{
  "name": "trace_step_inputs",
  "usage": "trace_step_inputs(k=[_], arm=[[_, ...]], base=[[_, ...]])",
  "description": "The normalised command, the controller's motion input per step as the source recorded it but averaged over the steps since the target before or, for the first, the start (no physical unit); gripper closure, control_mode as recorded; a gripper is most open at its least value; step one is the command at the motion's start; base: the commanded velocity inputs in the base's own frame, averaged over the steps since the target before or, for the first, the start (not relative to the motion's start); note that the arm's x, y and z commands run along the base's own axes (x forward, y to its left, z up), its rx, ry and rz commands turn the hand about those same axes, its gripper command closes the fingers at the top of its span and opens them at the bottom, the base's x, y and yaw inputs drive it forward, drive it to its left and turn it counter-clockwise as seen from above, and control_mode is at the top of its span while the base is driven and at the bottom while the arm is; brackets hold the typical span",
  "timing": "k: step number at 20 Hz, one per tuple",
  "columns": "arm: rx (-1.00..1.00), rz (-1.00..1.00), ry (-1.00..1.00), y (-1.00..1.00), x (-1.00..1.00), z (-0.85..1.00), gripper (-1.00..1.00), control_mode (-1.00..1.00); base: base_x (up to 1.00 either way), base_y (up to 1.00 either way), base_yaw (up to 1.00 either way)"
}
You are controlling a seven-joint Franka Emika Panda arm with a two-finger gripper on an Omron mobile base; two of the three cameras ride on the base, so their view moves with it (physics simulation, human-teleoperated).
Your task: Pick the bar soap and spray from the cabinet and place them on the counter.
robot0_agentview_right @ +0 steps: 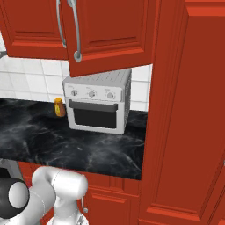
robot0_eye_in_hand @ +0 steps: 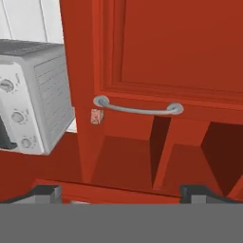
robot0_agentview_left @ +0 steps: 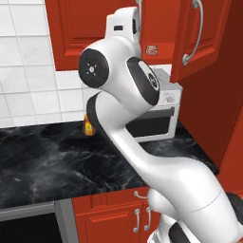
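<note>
From your left, the small orange bottle [robot0_agentview_left: 88, 126] stands at the back of the black bench [robot0_agentview_left: 52, 161], open marble in front of it. The toaster oven [robot0_agentview_right: 97, 105] sits beside it. Above, the bar soap [robot0_agentview_left: 151, 50] rests on the cabinet [robot0_agentview_left: 161, 28] shelf, at the door's edge. Your jaws [robot0_eye_in_hand: 118, 193] stand wide open, empty.

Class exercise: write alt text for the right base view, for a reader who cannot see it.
A silver toaster oven stands on the black marble-look counter with a small orange bottle to its left. A red cabinet door hangs open above, and tall red panelling fills the right.
</note>
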Motion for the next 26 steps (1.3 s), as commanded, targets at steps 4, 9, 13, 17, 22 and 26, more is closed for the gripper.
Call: trace_step_inputs(k=[4,9,13,17,22,26], arm=[[0.0,-0.16,-0.1,0.0,0.15,-0.06,-1.0,-1.0],[0.02,-0.19,-0.07,0.0,0.3,-0.12,-1.0,-1.0],[0.05,-0.16,-0.02,0.0,0.33,-0.12,-1.0,-1.0],[0.04,-0.11,0.0,0.0,0.37,-0.04,-1.0,-1.0],[0.03,-0.09,0.01,0.0,0.3,0.0,-1.0,-1.0],[0.03,-0.06,0.0,-0.04,0.2,0.0,-1.0,-1.0]], base=[[0.0,0.0,0.0],[0.0,0.0,0.0],[0.0,0.0,0.0],[0.0,0.0,0.0],[0.0,0.0,0.0],[0.0,0.0,0.0]])
